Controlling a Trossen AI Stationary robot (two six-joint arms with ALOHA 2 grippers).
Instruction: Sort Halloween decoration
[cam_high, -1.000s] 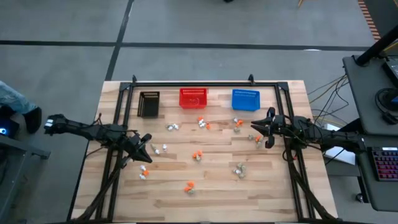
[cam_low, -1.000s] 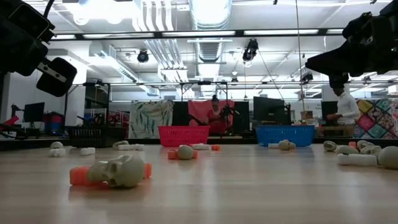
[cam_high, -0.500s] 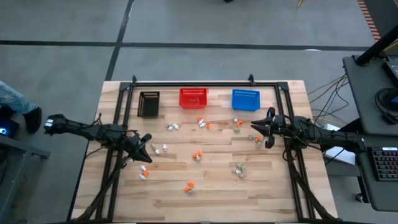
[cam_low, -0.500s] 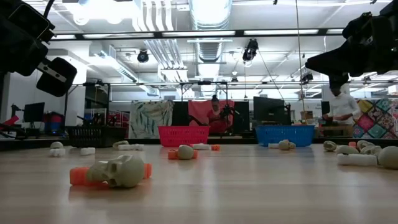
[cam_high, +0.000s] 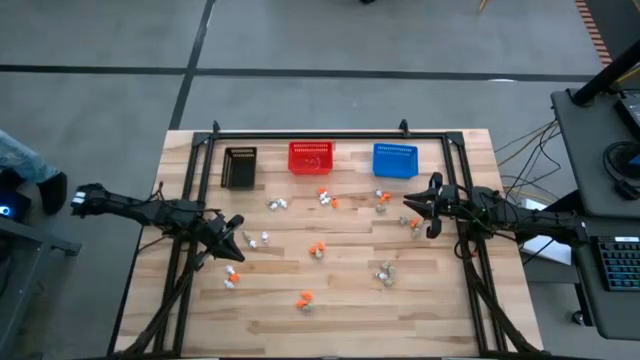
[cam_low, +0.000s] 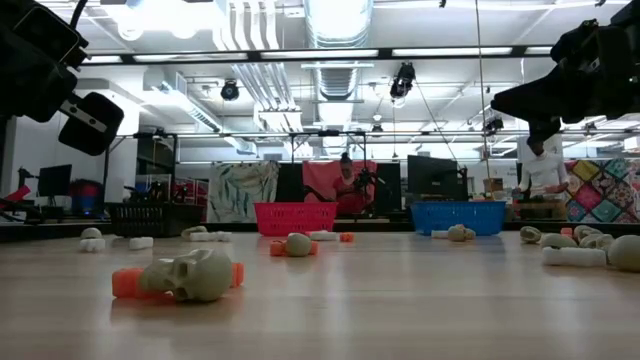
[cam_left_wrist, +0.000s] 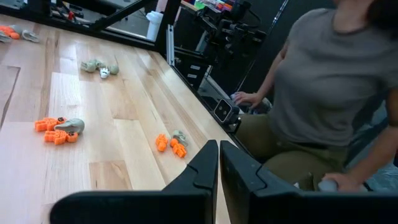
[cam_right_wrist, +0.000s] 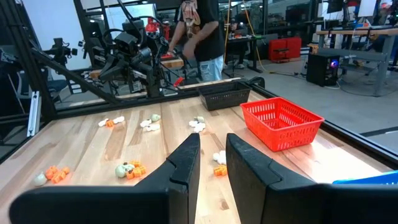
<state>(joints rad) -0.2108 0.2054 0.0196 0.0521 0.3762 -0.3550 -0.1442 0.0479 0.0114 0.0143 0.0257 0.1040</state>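
The Halloween decoration lies loose on the wooden table: tiny orange, white and beige-grey trinkets in small clusters, among them ones at the middle (cam_high: 316, 249), the near middle (cam_high: 304, 299) and the far middle (cam_high: 325, 196). A beige skull on orange pieces (cam_low: 190, 276) lies nearest in the low view. My left gripper (cam_high: 237, 222) hovers shut above the table's left side, its fingers (cam_left_wrist: 218, 155) together and empty. My right gripper (cam_high: 408, 199) hovers above the right side, its fingers (cam_right_wrist: 213, 149) a little apart with nothing between them.
Three mesh baskets stand in a row at the far edge: black (cam_high: 240, 167), red (cam_high: 310, 157), blue (cam_high: 395, 160). A black frame (cam_high: 310, 133) rims the table. A seated person (cam_left_wrist: 323, 93) is beside the table, and another person (cam_right_wrist: 199, 31) stands beyond it.
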